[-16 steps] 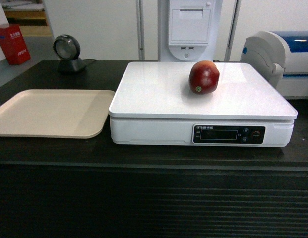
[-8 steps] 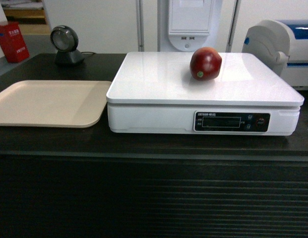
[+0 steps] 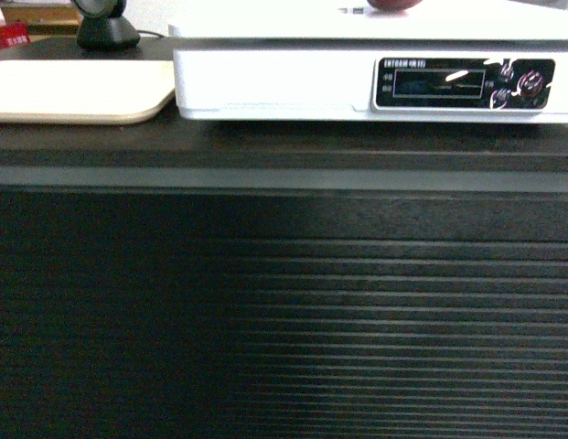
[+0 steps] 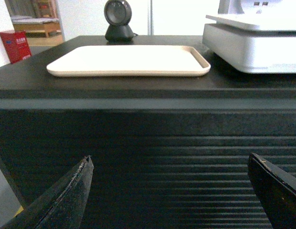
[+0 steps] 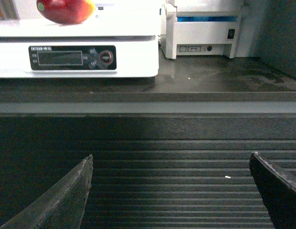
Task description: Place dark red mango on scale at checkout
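Left gripper and right gripper gape wide, empty, facing the checkout front; dark red mango apparently rests on the scale.

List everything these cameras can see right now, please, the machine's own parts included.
dark red mango: one, red, on the scale's top
scale: one, white, dark display strip, on the checkout
checkout: one, black, ribbed front
tray: one, beige, left of the scale
scanner: one, dark, round-headed, behind the tray
printer-like machine: one, white and blue, right of the scale
red box: one, far left
left gripper: black, open, empty
right gripper: black, open, empty
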You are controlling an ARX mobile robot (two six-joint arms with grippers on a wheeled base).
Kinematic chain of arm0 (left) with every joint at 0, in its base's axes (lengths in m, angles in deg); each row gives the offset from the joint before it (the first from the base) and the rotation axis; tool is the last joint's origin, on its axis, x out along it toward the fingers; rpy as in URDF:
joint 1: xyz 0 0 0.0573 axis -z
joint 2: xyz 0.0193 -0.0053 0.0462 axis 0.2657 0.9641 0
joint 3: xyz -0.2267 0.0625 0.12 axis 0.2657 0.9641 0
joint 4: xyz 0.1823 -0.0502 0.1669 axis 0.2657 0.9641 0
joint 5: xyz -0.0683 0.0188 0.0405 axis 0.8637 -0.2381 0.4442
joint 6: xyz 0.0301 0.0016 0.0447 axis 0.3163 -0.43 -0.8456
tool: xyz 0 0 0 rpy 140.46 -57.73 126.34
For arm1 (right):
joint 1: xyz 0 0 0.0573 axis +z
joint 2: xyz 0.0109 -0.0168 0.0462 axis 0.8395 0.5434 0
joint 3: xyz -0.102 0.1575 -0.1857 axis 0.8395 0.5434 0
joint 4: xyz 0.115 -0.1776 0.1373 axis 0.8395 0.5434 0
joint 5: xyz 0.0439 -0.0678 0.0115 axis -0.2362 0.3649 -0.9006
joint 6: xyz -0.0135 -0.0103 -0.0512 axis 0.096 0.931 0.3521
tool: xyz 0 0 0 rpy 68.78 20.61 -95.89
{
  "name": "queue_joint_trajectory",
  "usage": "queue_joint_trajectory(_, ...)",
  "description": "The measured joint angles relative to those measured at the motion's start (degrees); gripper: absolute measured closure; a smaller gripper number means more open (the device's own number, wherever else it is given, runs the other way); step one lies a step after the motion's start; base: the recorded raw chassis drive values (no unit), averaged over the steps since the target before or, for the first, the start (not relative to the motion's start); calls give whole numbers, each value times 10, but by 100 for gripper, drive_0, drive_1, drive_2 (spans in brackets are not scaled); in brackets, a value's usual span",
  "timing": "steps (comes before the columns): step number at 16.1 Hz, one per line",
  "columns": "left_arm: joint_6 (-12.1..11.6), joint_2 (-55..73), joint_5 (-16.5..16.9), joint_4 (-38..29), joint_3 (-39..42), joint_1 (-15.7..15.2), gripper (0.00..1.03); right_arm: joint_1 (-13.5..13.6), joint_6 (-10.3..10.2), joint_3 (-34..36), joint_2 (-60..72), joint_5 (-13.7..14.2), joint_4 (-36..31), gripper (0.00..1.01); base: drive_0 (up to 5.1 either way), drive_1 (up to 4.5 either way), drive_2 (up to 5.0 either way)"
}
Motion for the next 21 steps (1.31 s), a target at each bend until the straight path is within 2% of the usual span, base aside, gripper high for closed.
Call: queue_joint_trajectory(21, -2, 0, 0, 2, 0, 0, 5, 0, 0, 0, 0, 0, 0, 3, 0, 0, 0)
